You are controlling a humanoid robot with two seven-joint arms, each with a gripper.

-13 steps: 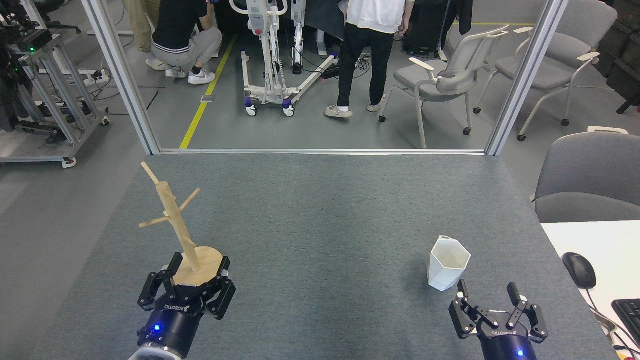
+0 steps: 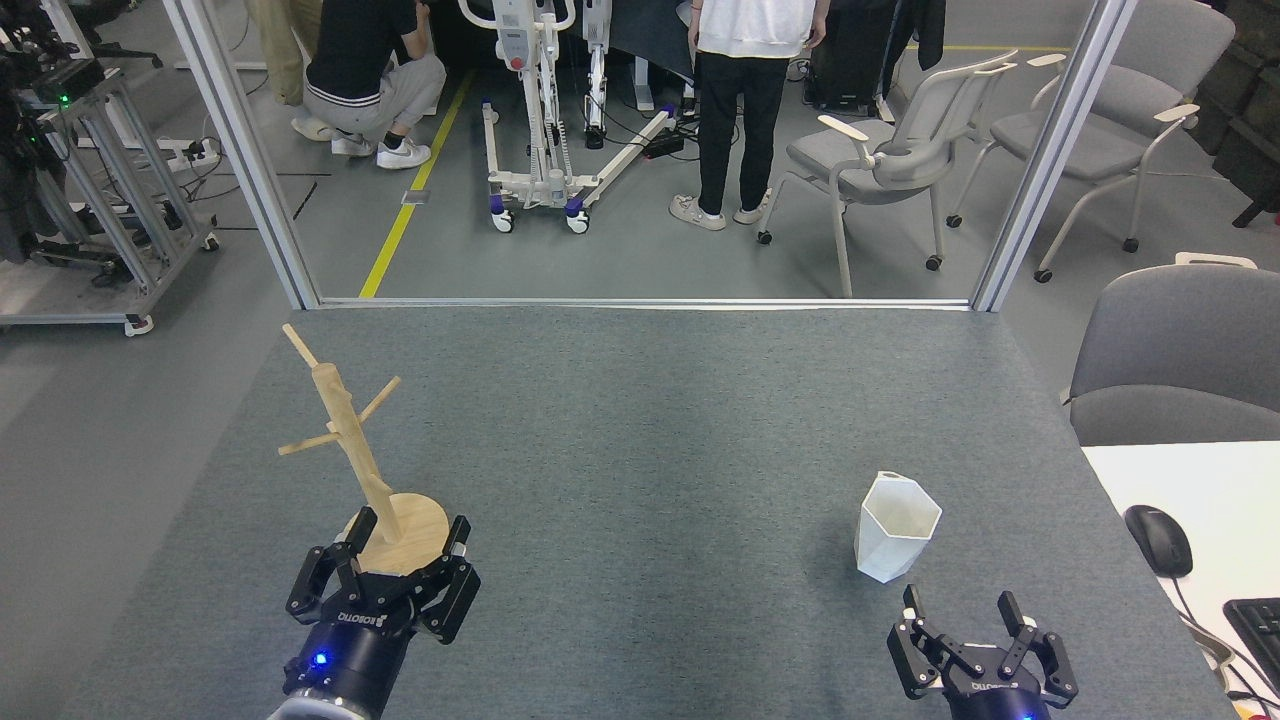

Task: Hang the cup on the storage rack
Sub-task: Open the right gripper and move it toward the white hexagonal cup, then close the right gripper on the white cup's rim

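Note:
The cup is a white faceted mug standing upright on the grey table at the right, its small handle at the far rim. The storage rack, a light wooden mug tree with a round base and thin angled pegs, stands at the left with nothing on its pegs. My left gripper is open, its fingers well above the table, short of the rack. Just in front of the cup, my right gripper is open and empty, a short gap away from it.
A white desk with a black mouse and a keyboard adjoins the table at the right. A grey chair stands behind it. Beyond the table's far edge are people, chairs and equipment.
The right gripper has come down a little. The left one has barely moved. Cup and rack have not moved.

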